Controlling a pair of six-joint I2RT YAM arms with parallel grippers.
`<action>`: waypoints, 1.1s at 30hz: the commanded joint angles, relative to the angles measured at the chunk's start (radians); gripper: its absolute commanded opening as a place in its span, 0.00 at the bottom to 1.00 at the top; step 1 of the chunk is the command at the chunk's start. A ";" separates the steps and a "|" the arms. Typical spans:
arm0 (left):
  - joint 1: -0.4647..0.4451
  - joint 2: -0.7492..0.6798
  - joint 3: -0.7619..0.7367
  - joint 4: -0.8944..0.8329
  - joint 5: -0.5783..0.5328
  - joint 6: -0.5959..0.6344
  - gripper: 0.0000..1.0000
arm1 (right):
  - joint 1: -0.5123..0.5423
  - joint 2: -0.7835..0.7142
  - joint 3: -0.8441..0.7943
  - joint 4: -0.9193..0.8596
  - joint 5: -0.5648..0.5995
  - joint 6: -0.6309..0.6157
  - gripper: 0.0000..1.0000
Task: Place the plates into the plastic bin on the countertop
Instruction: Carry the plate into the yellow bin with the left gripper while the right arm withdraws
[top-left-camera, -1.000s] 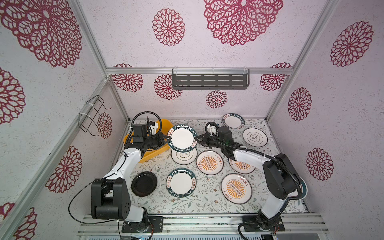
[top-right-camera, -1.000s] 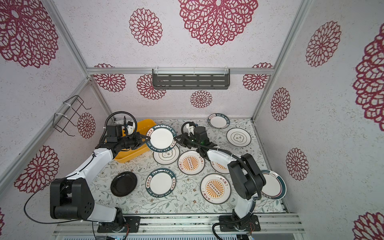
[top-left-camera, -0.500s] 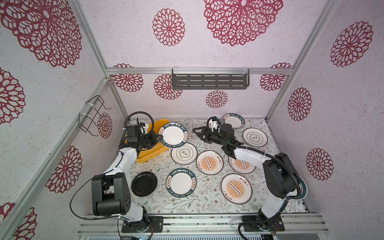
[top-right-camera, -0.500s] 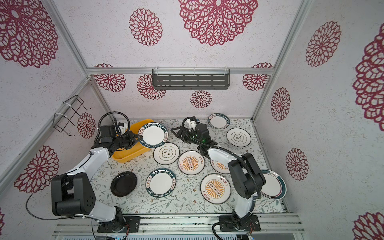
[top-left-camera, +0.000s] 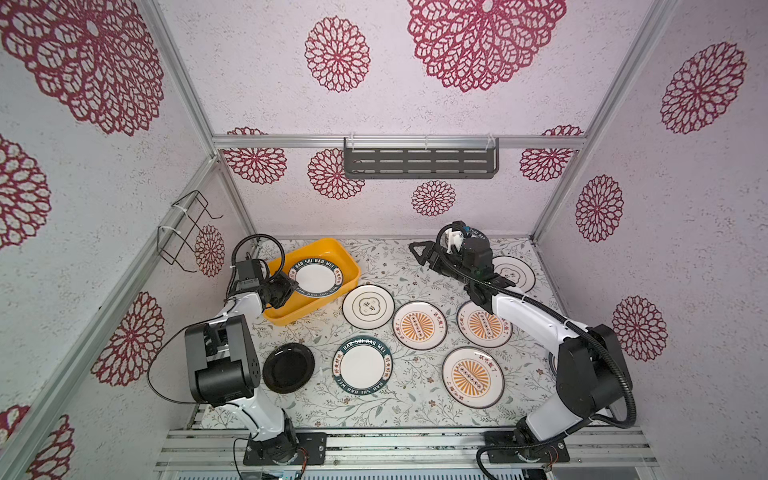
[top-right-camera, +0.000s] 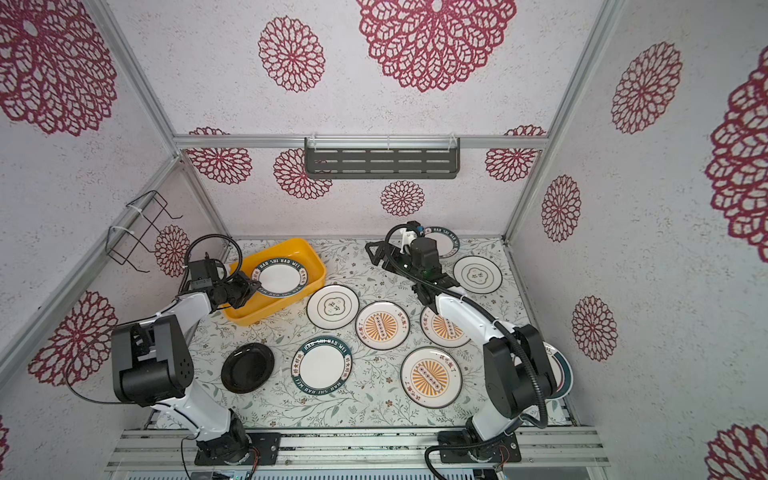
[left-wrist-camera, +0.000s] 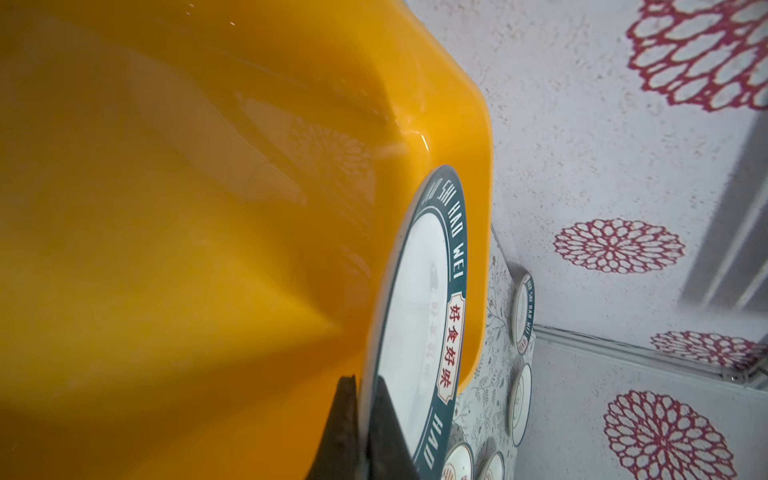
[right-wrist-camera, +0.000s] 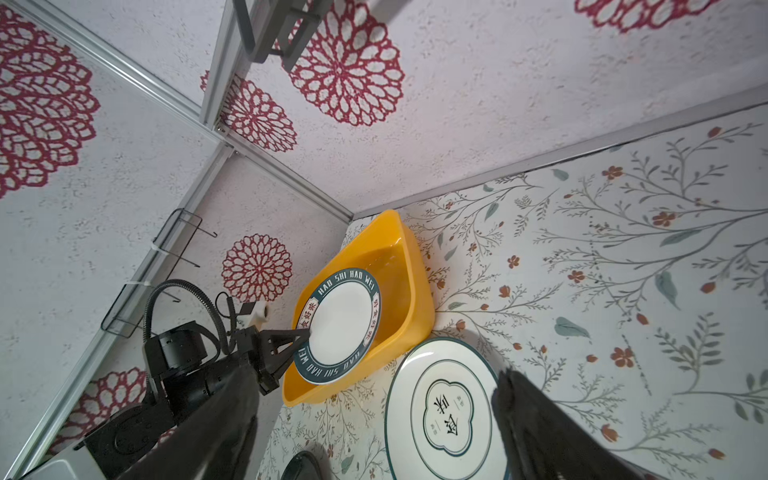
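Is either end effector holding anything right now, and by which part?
Left end effector grips the teal-rimmed plate by its rim, at the yellow bin. Right end effector is open, holding nothing.

Yellow-orange rectangular plastic bin (top-left-camera: 299, 312) sits rear left on the leaf-printed white countertop (top-left-camera: 390, 257). Tilted within the bin's outline: white round plate with teal lettered rim (top-left-camera: 314, 279). Flat on countertop, outside bin: flower-outline plate (top-left-camera: 368, 306), orange sunburst plates (top-left-camera: 419, 325), glossy black plate (top-left-camera: 288, 368).

Mock-kitchen robot test booth, aluminium frame (top-left-camera: 399, 141), flower-papered walls (top-left-camera: 270, 95), arms (top-left-camera: 528, 316) bolted to base rails (top-left-camera: 415, 451)
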 joint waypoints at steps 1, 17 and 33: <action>0.013 0.029 0.062 0.050 0.000 -0.014 0.00 | -0.027 -0.035 -0.013 -0.029 0.068 -0.033 0.92; 0.012 0.201 0.231 -0.114 -0.094 0.012 0.00 | -0.051 -0.012 0.013 -0.047 0.088 -0.037 0.92; 0.004 0.292 0.303 -0.201 -0.164 0.030 0.33 | -0.053 -0.185 -0.124 -0.078 0.196 -0.033 0.92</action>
